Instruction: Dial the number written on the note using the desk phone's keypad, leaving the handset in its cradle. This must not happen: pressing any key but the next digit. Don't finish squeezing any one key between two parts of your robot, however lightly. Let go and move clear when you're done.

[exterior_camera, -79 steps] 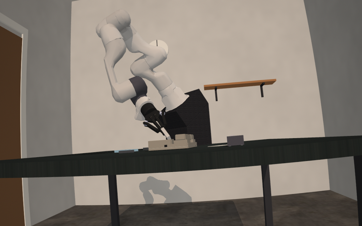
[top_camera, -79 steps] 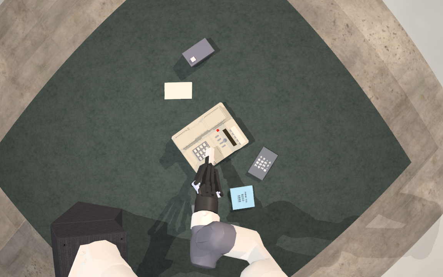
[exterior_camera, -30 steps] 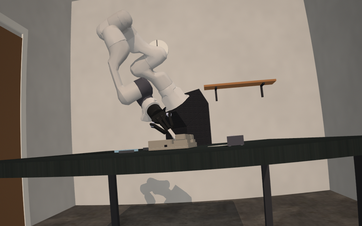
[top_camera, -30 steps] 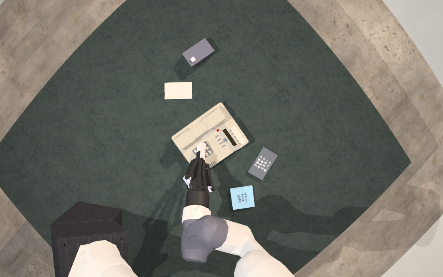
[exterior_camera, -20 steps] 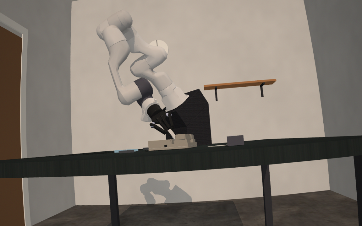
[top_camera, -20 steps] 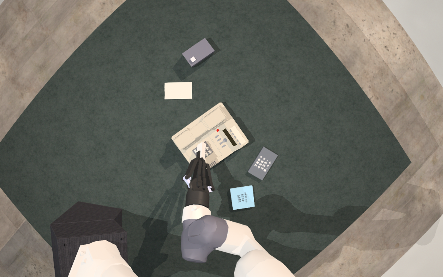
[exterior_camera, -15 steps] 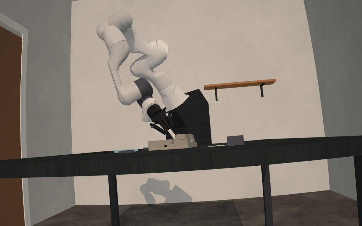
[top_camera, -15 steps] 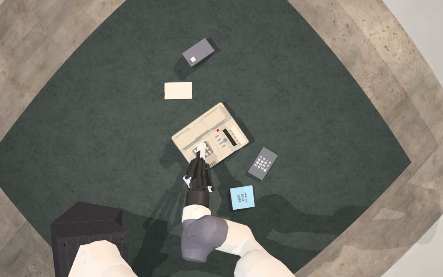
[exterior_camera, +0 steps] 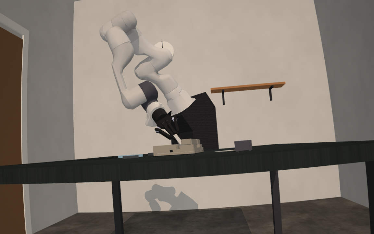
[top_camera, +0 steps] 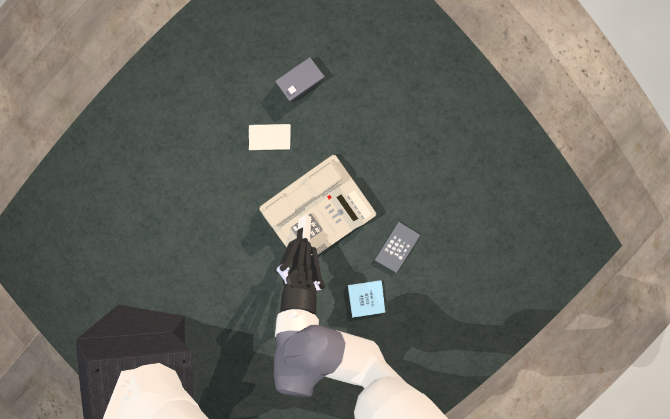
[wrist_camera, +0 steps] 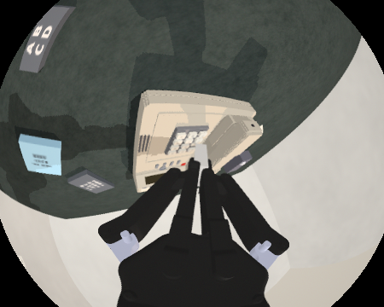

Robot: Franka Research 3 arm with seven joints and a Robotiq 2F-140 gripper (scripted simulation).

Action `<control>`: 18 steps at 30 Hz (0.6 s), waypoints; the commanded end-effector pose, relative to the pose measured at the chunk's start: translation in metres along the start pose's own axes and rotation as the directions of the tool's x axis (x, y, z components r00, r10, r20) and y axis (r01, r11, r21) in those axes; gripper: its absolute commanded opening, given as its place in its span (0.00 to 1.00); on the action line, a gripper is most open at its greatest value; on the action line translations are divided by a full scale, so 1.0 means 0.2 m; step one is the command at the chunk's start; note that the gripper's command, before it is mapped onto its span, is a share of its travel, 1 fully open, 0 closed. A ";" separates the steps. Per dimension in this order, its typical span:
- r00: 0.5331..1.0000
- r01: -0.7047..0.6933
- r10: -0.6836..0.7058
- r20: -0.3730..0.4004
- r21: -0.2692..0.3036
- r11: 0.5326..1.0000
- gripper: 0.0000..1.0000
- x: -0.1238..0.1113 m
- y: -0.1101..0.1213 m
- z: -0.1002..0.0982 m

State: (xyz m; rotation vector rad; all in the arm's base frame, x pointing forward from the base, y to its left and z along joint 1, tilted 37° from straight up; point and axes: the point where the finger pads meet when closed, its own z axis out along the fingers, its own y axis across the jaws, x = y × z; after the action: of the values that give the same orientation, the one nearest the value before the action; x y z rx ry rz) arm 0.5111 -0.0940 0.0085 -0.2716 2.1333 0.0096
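The beige desk phone lies on the dark green mat, its handset in the cradle along the far-left side. My gripper is shut with nothing between the fingers, tilted down, and its pale fingertips are over the keypad. In the wrist view the fingertips lie on the lower right edge of the keypad. In the side view the gripper reaches the phone top. The light blue note with small digits lies to the right of my wrist; it also shows in the wrist view.
A dark grey calculator-like keypad card lies right of the phone. A cream blank card and a grey box lie beyond it. A black block stands beside the arm's base. A grey lettered card shows in the wrist view.
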 end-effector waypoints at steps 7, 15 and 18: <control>1.000 0.006 -0.006 0.003 0.002 1.000 0.00 -0.02 0.00 -0.02; 1.000 0.006 -0.006 0.003 0.002 1.000 0.00 -0.04 0.02 -0.04; 1.000 0.006 -0.006 0.003 0.002 1.000 0.00 -0.04 0.02 -0.04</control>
State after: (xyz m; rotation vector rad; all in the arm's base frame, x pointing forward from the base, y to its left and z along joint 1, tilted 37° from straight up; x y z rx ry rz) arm 0.5096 -0.0913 0.0200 -0.2715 2.1248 0.0061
